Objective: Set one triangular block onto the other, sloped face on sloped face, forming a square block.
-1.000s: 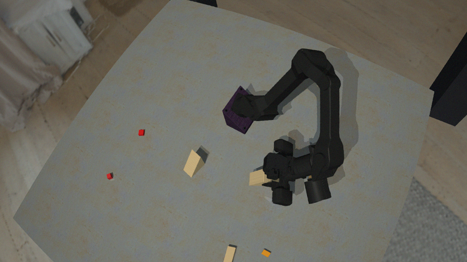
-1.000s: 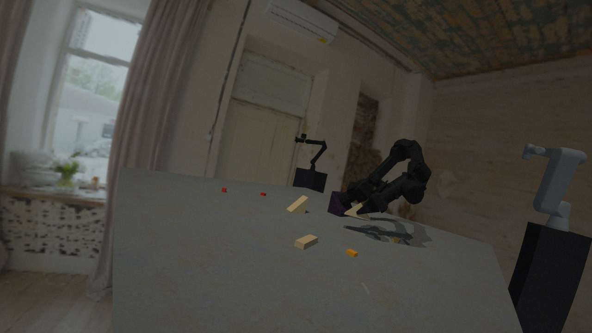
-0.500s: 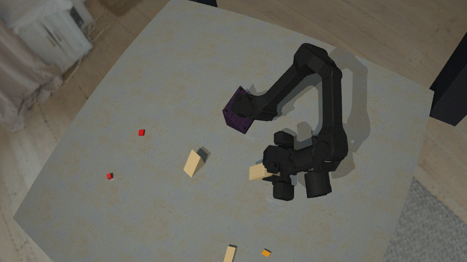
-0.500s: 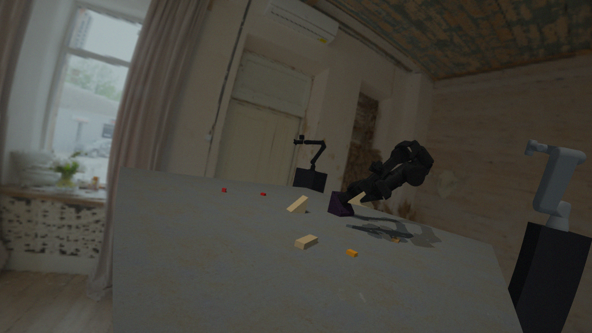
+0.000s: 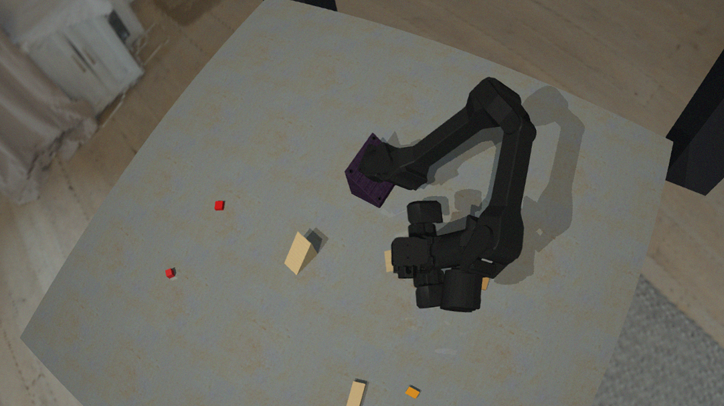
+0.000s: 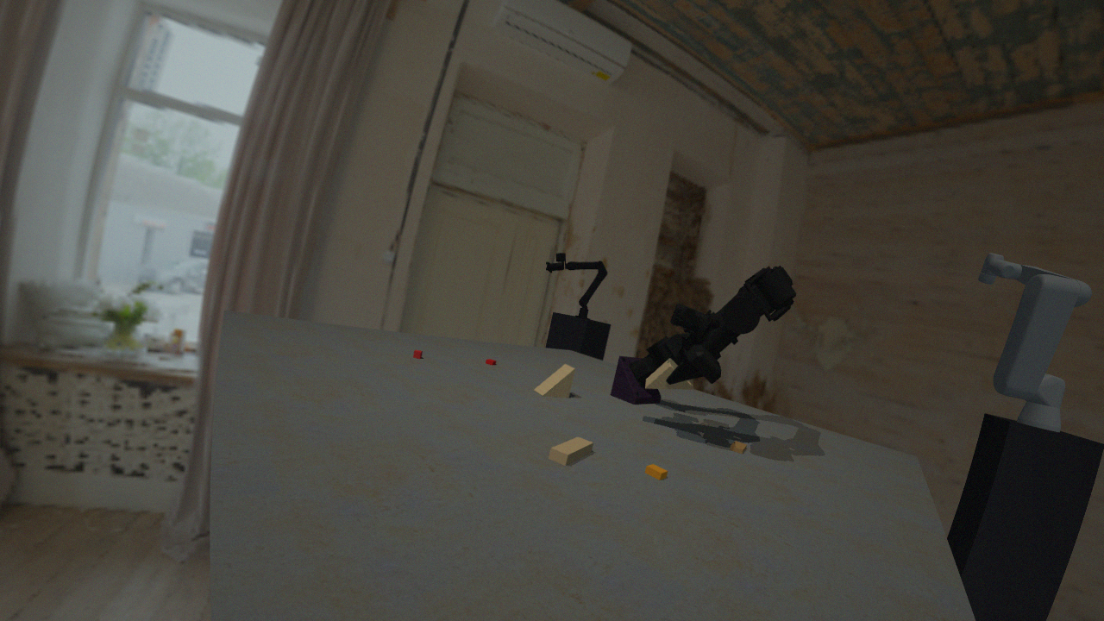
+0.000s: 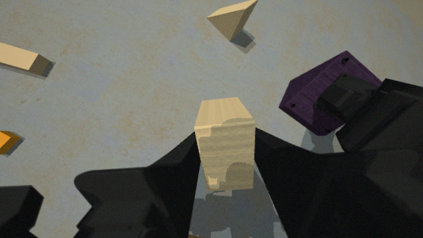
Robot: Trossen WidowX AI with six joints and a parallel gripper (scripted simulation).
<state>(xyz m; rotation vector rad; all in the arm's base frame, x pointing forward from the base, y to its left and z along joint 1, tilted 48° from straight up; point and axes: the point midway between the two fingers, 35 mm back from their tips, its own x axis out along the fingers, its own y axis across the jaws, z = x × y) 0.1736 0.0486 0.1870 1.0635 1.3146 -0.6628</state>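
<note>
My gripper is shut on one triangular wooden block, gripped by its two ends' sides. The block is raised above the table, with the arm's shadow lying apart below it. In the top view the arm hides most of this block and the fingertips. The other triangular block stands on the table, its sloped face visible in the top view. It is apart from my gripper, to the left in the top view and near the top of the wrist view.
The purple arm base stands near both blocks. A flat rectangular block and an orange block lie apart. Another orange piece lies by the arm. Two red cubes lie at the far side.
</note>
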